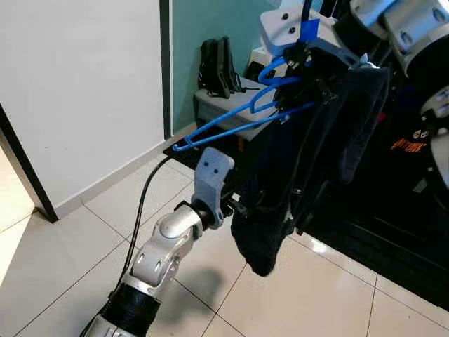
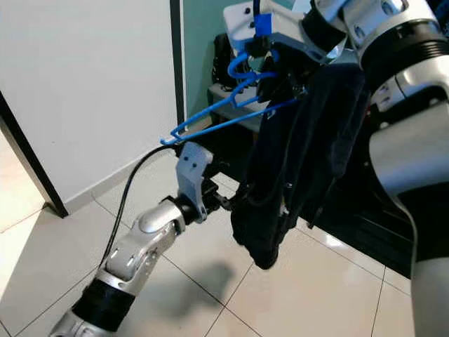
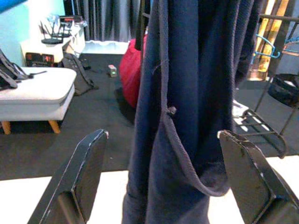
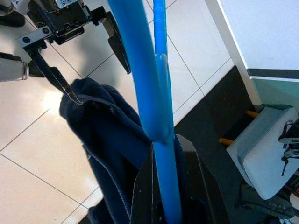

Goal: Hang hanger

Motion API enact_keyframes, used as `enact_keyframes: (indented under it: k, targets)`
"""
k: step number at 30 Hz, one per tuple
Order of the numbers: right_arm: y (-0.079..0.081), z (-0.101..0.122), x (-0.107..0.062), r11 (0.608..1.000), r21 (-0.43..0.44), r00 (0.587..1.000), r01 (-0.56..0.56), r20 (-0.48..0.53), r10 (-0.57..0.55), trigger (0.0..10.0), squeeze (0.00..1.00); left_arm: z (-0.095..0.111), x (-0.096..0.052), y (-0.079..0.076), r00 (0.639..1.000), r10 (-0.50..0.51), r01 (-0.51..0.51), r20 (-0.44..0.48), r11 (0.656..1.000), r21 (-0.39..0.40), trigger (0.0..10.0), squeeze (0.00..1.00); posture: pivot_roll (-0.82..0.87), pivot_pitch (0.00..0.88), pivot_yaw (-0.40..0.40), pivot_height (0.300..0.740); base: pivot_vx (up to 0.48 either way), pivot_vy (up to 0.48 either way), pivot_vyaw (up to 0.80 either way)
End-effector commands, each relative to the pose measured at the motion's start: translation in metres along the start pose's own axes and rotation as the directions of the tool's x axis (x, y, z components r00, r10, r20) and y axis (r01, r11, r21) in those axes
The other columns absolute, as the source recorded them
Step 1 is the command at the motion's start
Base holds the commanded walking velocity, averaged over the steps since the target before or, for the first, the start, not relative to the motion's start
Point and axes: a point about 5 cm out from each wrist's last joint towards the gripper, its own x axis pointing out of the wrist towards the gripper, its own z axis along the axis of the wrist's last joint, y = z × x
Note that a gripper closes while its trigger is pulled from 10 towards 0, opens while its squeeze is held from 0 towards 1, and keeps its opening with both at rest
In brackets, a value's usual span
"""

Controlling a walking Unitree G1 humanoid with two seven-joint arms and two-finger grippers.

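Blue plastic marks the hanger (image 1: pixel 242 116), which our right pincer (image 2: pixel 277 84) grips high in front of us, its fingers clamped tight on the blue bar, as the right wrist view shows. A dark navy garment (image 1: pixel 295 168) hangs from the hanger and droops down toward the tiled floor (image 1: pixel 84 267) without touching it. Our left pincer (image 4: pixel 74 51) reaches up from below with its fingers spread wide, one on each side of the hanging cloth; in the right wrist view one fingertip seems to touch the fabric's edge, though nothing is closed on it.

Around us, a white wall (image 1: pixel 77 91) stands to our left with a dark door frame (image 1: pixel 165 67) at its edge, and a teal wall behind that. A pale grey padded stool (image 1: pixel 217 105) on wooden legs sits beyond the hanger's free tip, with a black bag (image 1: pixel 217 67) resting on it. A black cable (image 1: pixel 140 210) arches through the air beside our left arm. In the left wrist view a red beanbag (image 3: pixel 131 70) lies on a dark carpet (image 3: pixel 84 116) past the garment, and a black metal rack (image 3: pixel 273 93) stands off to the side with another blue hanger (image 3: pixel 268 46) on it.

Open tiles lie below and to our left; the stool and the dark carpet's edge crowd the far side
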Motion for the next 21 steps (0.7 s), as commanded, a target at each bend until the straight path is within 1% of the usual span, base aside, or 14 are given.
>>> enact_keyframes:
  k: [1,4,6,7,9,14,17,21]
  targets:
    - [-0.002,0.005,-0.011,1.000,-0.015,1.000,0.024,0.008,-0.024,10.0,0.00,0.001,0.003,-0.004,1.000,-0.020,0.020,0.004,1.000,0.013,10.0,0.00,-0.10,0.000,-0.115,0.740,0.000,0.000,0.00]
    - [-0.002,0.005,-0.011,1.000,-0.019,1.000,0.024,0.013,-0.023,10.0,0.00,-0.003,0.003,-0.003,1.000,-0.014,0.015,-0.021,0.999,0.030,10.0,0.00,-0.10,0.000,-0.112,0.740,0.000,0.000,0.00]
    - [-0.002,0.008,-0.011,0.999,-0.029,0.999,0.024,0.028,-0.023,10.0,0.00,-0.011,0.005,-0.001,0.998,0.013,-0.010,-0.069,0.999,0.041,10.0,0.00,-0.10,0.000,-0.111,0.740,0.000,0.000,0.00]
    - [-0.002,0.009,-0.011,0.999,-0.034,0.999,0.023,0.034,-0.022,10.0,0.00,-0.012,0.007,0.000,0.997,0.026,-0.023,-0.078,0.999,0.029,10.0,0.00,-0.11,0.000,-0.108,0.740,0.000,0.000,0.00]
    - [-0.002,0.010,-0.010,0.999,-0.043,0.999,0.020,0.040,-0.018,10.0,0.00,-0.011,0.012,0.001,0.996,0.041,-0.040,-0.074,0.999,0.008,10.0,0.00,-0.11,0.000,-0.108,0.740,0.000,0.000,0.00]
    - [-0.001,0.015,-0.011,0.998,-0.067,0.998,0.016,0.059,-0.012,10.0,0.00,-0.011,0.019,0.002,0.995,0.055,-0.054,-0.085,0.998,0.017,10.0,0.00,-0.12,0.000,-0.100,0.740,0.000,0.000,0.00]
    - [0.000,0.017,-0.013,0.997,-0.080,0.998,0.015,0.070,-0.010,10.0,0.00,-0.014,0.019,0.006,0.992,0.076,-0.073,-0.099,0.997,0.025,10.0,0.00,-0.12,0.000,-0.098,0.740,0.000,0.000,0.00]
    - [0.001,0.020,-0.015,0.996,-0.091,0.997,0.012,0.080,-0.004,10.0,0.00,-0.016,0.019,0.011,0.989,0.098,-0.097,-0.112,0.995,0.016,10.0,0.00,-0.13,0.000,-0.095,0.740,0.000,0.000,0.00]
